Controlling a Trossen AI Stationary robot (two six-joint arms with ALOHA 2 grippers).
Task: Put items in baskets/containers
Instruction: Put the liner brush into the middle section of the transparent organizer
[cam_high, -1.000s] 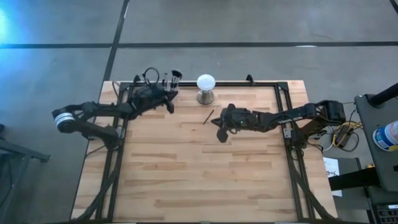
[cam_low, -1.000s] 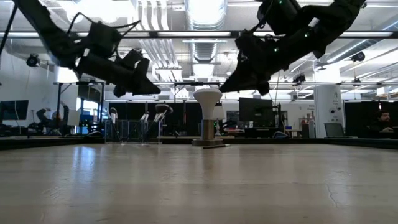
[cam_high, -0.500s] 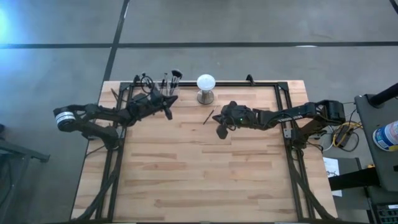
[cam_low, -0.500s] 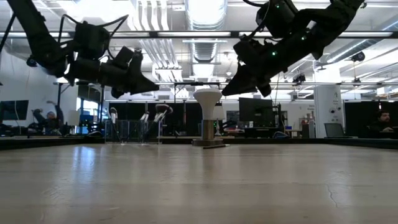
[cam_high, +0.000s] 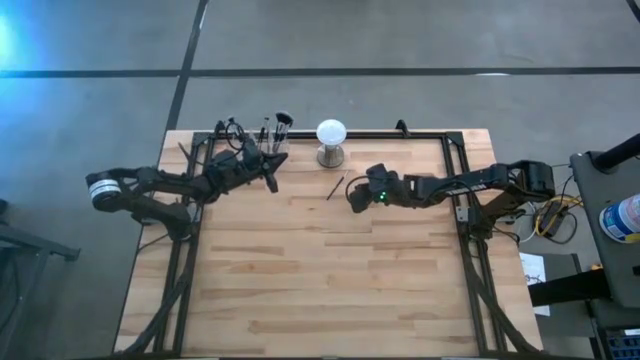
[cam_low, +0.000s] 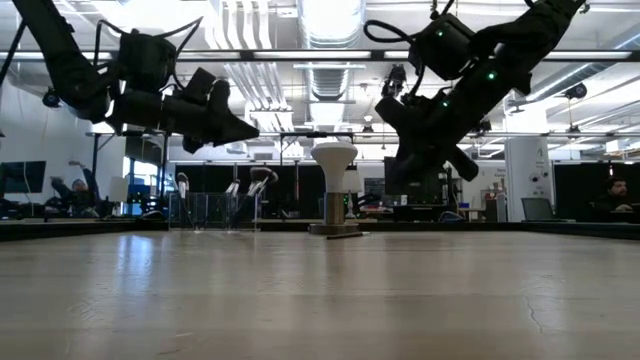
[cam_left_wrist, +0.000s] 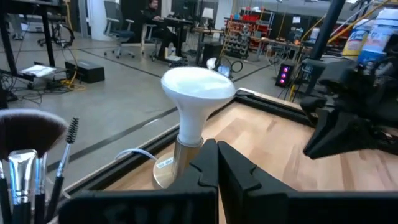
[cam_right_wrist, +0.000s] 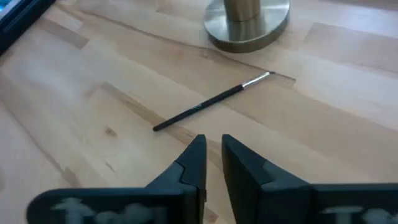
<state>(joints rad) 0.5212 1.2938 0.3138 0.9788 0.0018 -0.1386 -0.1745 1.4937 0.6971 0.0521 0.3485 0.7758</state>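
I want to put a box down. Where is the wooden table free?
The whole near half of the wooden table is bare. The far edge is crowded: clear cups of brushes, white globe lamp, one thin loose brush, both grippers nearby.

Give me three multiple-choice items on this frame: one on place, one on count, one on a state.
1. Where does the loose brush lie?
A. On the table beside the globe's stand
B. Inside a cup
C. In the left gripper

2. How many brushes lie flat on the table?
A. One
B. Three
C. Five

3. How do the right gripper's fingers stand?
A. Clamped on the brush
B. Slightly apart, empty, above the brush
C. Closed around the globe

Key: 1 A, the right wrist view shows it flat on the wood just off the stand's base. 2 A, the high view shows a single one; the others stand in the cups. 3 B, a narrow gap shows between the fingers, the brush lying beyond them.
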